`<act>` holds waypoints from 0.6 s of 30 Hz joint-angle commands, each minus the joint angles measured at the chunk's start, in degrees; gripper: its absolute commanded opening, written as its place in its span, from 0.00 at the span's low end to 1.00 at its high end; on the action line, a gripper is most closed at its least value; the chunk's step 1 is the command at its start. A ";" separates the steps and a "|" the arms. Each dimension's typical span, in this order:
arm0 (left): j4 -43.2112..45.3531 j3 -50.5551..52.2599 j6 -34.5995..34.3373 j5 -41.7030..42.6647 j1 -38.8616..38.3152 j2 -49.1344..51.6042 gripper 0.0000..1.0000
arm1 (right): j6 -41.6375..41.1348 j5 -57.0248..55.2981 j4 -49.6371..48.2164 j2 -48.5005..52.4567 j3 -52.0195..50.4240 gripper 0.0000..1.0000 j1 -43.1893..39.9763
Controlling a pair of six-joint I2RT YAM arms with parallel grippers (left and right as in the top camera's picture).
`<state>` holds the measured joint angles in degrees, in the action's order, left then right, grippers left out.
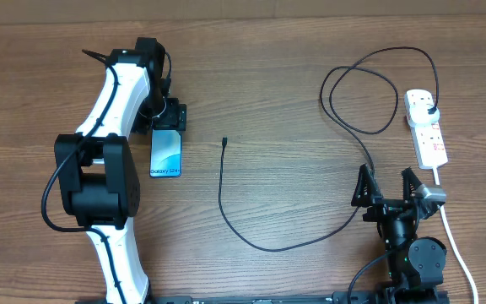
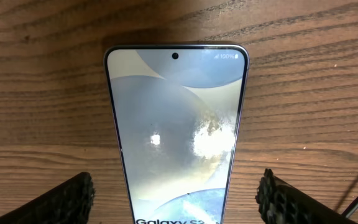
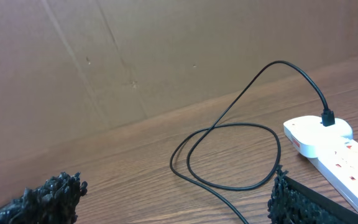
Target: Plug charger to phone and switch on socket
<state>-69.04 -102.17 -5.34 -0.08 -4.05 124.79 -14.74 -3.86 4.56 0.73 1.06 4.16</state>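
Left gripper [image 2: 179, 202] splayed astride phone [image 2: 176, 124], not touching; right gripper [image 1: 386, 173] splayed, empty. Best: steady phone squarely by edges, then bring charger [image 1: 220, 181] tip in straight, unforced.

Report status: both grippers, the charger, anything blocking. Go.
Left gripper open, astride phone, not touching. Right gripper open, empty. Charger plugged into socket, tip loose on table, short of phone. Nothing between them.
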 commanded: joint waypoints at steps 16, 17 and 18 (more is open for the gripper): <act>7.72 9.51 1.49 0.17 -0.13 0.57 0.97 | 0.22 -0.55 -0.22 -0.57 -0.61 1.00 0.22; 8.15 10.01 1.49 0.42 -0.17 0.57 0.97 | 0.22 -0.55 -0.22 -0.57 -0.61 1.00 0.22; 8.70 10.58 1.51 0.57 -0.22 0.57 0.96 | 0.22 -0.55 -0.22 -0.57 -0.61 1.00 0.22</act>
<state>-61.32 -93.03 -4.40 -0.03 -4.05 124.79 -14.74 -3.86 4.60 0.73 1.06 4.19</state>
